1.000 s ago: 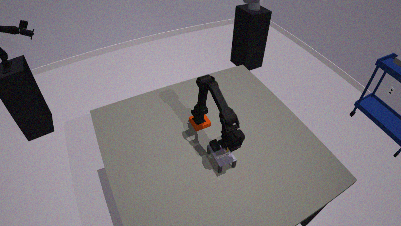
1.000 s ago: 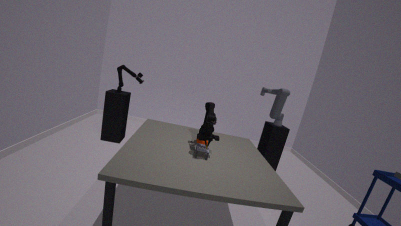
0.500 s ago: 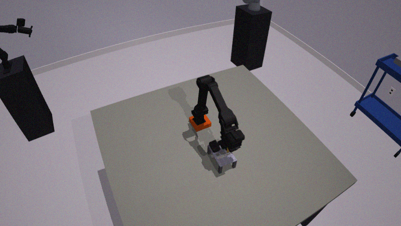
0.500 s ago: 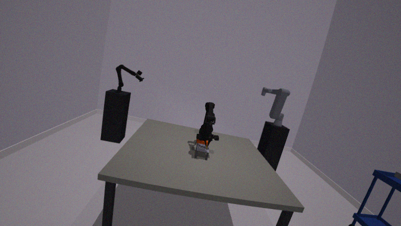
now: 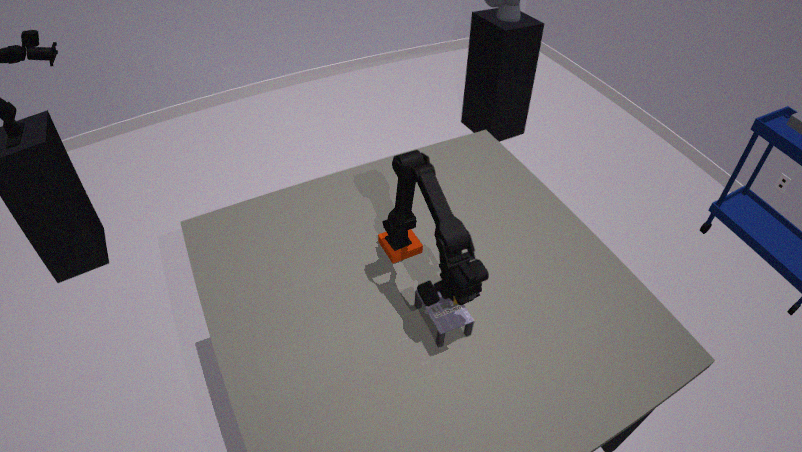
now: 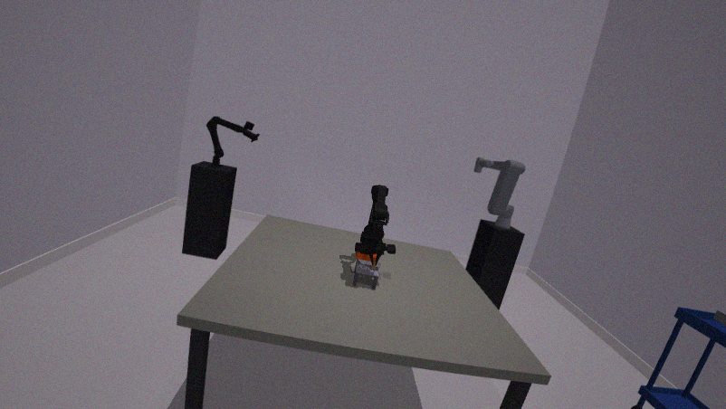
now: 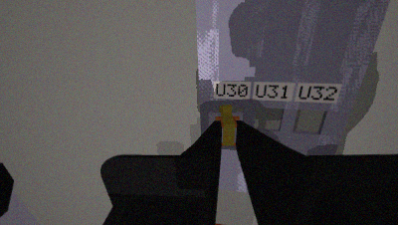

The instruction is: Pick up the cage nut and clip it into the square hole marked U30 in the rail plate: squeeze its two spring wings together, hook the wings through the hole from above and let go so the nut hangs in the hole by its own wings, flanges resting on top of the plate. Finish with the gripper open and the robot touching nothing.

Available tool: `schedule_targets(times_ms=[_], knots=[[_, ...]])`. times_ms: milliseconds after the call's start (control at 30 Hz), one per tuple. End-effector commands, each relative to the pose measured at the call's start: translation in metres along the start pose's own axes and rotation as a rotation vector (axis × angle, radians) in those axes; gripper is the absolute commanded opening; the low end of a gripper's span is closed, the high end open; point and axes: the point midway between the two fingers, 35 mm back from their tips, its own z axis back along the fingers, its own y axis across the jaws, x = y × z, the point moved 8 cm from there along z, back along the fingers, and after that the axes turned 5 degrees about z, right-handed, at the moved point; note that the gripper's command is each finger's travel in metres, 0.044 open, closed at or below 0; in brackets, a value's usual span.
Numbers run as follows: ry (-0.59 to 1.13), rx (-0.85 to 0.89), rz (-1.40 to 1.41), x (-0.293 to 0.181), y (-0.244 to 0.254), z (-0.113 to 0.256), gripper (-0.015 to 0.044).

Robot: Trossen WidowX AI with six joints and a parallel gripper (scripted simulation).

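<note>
The gripper (image 5: pixel 456 302) (image 6: pixel 374 267) (image 7: pixel 227 126) is nearly closed, pinching the yellow nut (image 7: pixel 228 131) at the U30 spot on the plate (image 5: pixel 453 322) (image 6: pixel 366 271) (image 7: pixel 279 45); it seems to be fitting time, so next it should push straight down, then let go once the wings catch.

The rail plate (image 5: pixel 453 321) (image 6: pixel 367 270) (image 7: pixel 279 45) is looking like smooth, streaky metal, the bench (image 5: pixel 314 336) (image 6: pixel 356 315) is looking flat and matt, and the gripper (image 7: pixel 227 126) is looking like dull black plastic.
</note>
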Motion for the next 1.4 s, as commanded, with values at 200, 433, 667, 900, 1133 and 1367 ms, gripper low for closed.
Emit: schedule_targets(times_ms=[200, 433, 667, 900, 1133, 1367], knots=[[-0.002, 0.018, 0.004, 0.0001, -0.0016, -0.0008, 0.0023], [-0.003, 0.029, 0.004, -0.0001, -0.0031, -0.001, 0.0023], [-0.004, 0.041, 0.004, -0.0002, -0.0047, -0.0012, 0.0023], [-0.005, 0.058, 0.004, -0.0004, -0.007, -0.0018, 0.0023], [-0.006, 0.071, 0.004, -0.0005, -0.0089, -0.002, 0.0023], [-0.007, 0.08, 0.004, -0.0006, -0.0101, -0.0021, 0.0023]])
